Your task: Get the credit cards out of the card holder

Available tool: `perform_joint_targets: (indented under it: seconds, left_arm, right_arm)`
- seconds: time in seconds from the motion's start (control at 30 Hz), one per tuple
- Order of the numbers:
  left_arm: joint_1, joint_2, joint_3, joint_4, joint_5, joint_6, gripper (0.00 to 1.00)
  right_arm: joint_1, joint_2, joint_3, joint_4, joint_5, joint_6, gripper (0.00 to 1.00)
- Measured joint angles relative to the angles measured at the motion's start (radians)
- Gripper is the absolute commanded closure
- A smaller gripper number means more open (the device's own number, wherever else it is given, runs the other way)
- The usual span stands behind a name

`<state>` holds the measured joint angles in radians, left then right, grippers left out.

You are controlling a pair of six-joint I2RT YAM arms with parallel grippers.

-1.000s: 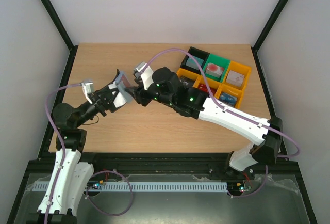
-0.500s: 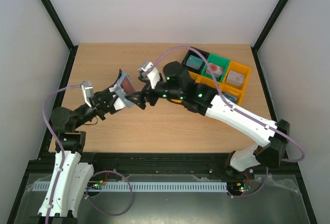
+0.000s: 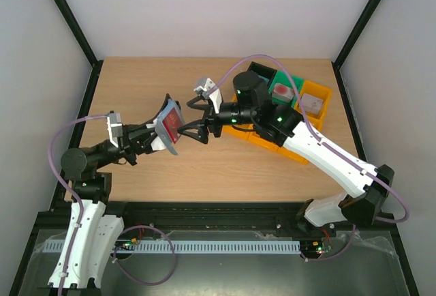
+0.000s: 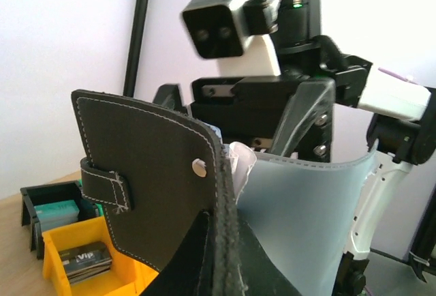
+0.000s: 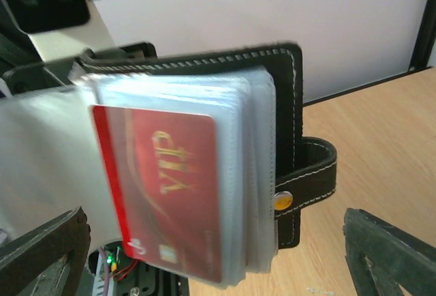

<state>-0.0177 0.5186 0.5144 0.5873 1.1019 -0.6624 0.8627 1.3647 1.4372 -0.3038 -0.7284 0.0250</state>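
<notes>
My left gripper (image 3: 157,136) is shut on the card holder (image 3: 165,107), a black folding wallet held open above the table and tilted toward the right arm. A red credit card (image 5: 170,194) marked VIP sits in the front clear sleeve, its face showing. The black cover (image 4: 146,187) with its strap and the blue-grey inner sleeve (image 4: 306,221) fill the left wrist view. My right gripper (image 3: 191,121) is open wide just right of the wallet, one fingertip (image 5: 48,248) on each side of the card and touching nothing. No other card in the wallet shows clearly.
A block of yellow (image 3: 317,112), green (image 3: 291,79) and black (image 3: 259,71) bins with small blocks stands at the back right, under the right arm. A yellow bin (image 4: 75,269) and a black bin (image 4: 41,204) appear behind the wallet. Bare wooden tabletop (image 3: 136,81) lies around.
My right gripper has opened wide beside the wallet. My left arm has raised the wallet a little and turned the red card's face up.
</notes>
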Motion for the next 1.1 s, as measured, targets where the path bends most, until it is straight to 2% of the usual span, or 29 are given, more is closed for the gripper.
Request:
perform_joint_targets:
  seconds: [0.33,0.43,0.5,0.57,0.67,0.73,0.77,0.83,0.87,0.93,0.97,1.0,1.1]
  left_arm:
    - [-0.029,0.000,0.031,0.018,0.086,0.047,0.98]
    - [-0.035,0.002,0.040,-0.002,0.106,0.071,0.98]
    - [-0.038,0.003,0.052,-0.015,0.114,0.088,0.98]
    - [-0.039,0.006,0.062,-0.026,0.118,0.100,0.98]
    - [-0.040,0.006,0.063,-0.039,0.112,0.109,0.98]
    - [-0.040,0.006,0.063,-0.047,0.100,0.111,0.98]
    - [-0.040,0.006,0.063,-0.050,0.092,0.111,0.98]
    - [-0.039,0.009,0.063,-0.068,0.067,0.109,0.98]
    - [-0.039,0.011,0.063,-0.076,0.053,0.110,0.88]
    - [-0.039,0.009,0.064,-0.113,0.011,0.117,0.46]
    - [-0.039,0.009,0.064,-0.137,-0.021,0.129,0.34]
    - [-0.040,0.007,0.066,-0.174,-0.071,0.135,0.28]
    - [-0.029,0.002,0.072,-0.292,-0.255,0.156,0.28]
  right_arm:
    - [0.000,0.088,0.013,-0.002,-0.139,0.018,0.00]
    - [0.000,0.089,0.013,0.014,-0.184,0.036,0.09]
    - [0.000,0.089,0.013,0.031,-0.217,0.051,0.23]
    - [0.000,0.090,0.015,0.046,-0.252,0.068,0.44]
    - [0.000,0.094,0.025,0.053,-0.293,0.093,0.66]
    - [0.000,0.095,0.030,0.052,-0.306,0.104,0.91]
    - [0.000,0.095,0.035,0.049,-0.315,0.113,0.97]
    - [-0.001,0.095,0.043,0.043,-0.320,0.114,0.98]
    - [-0.001,0.095,0.047,0.039,-0.311,0.118,0.98]
    - [-0.001,0.095,0.048,0.038,-0.286,0.119,0.98]
    - [-0.001,0.095,0.048,0.033,-0.254,0.121,0.98]
    - [-0.001,0.095,0.048,0.030,-0.229,0.122,0.99]
    - [0.001,0.090,0.046,0.010,-0.037,0.138,0.98]
